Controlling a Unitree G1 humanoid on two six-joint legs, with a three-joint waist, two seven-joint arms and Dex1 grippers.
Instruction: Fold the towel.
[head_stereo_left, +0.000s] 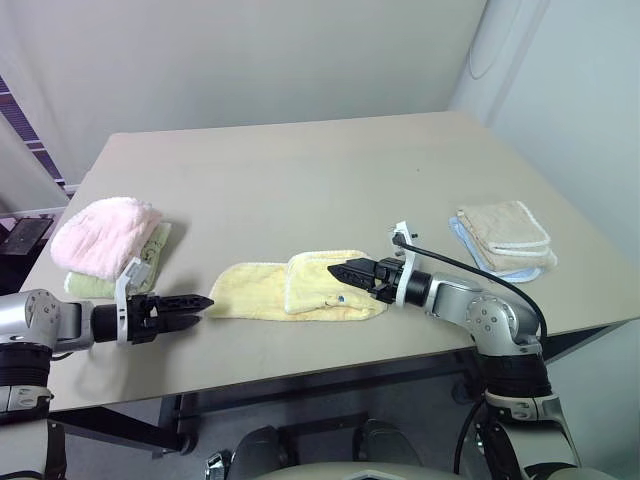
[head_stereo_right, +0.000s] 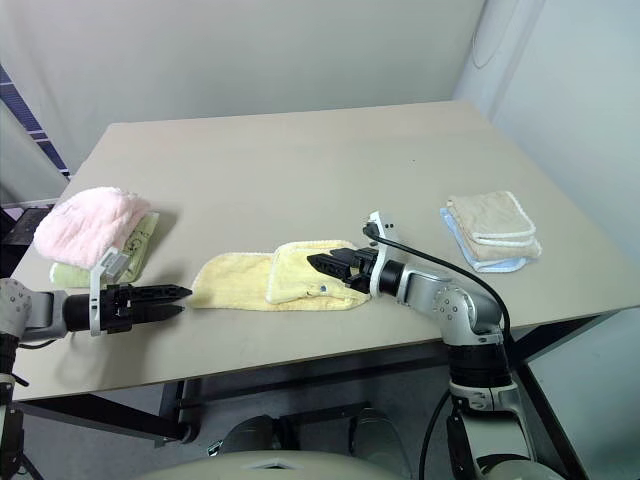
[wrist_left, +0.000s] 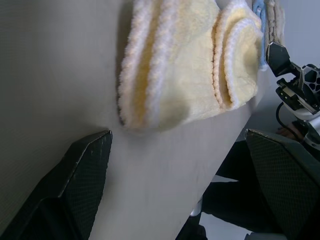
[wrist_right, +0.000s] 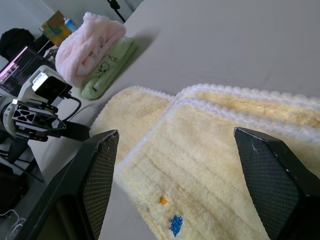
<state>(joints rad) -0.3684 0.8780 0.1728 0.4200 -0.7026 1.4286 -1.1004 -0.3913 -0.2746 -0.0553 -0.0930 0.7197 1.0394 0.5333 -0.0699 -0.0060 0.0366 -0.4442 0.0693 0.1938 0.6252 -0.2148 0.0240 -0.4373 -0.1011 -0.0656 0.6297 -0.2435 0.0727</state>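
While no writing reads on the towel (head_stereo_left: 300, 288), both pincers gape empty.

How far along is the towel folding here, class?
Done: the yellow towel lies on the table with its right part folded over the middle. In hand: nothing; the right hand hovers open over the fold, and the left hand is open beside the flat left end, which remains unfolded.

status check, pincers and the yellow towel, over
Left pincer open, off the towel's left end. Right pincer open, over the folded flap. Towel partly folded on the table. Nothing in the way.
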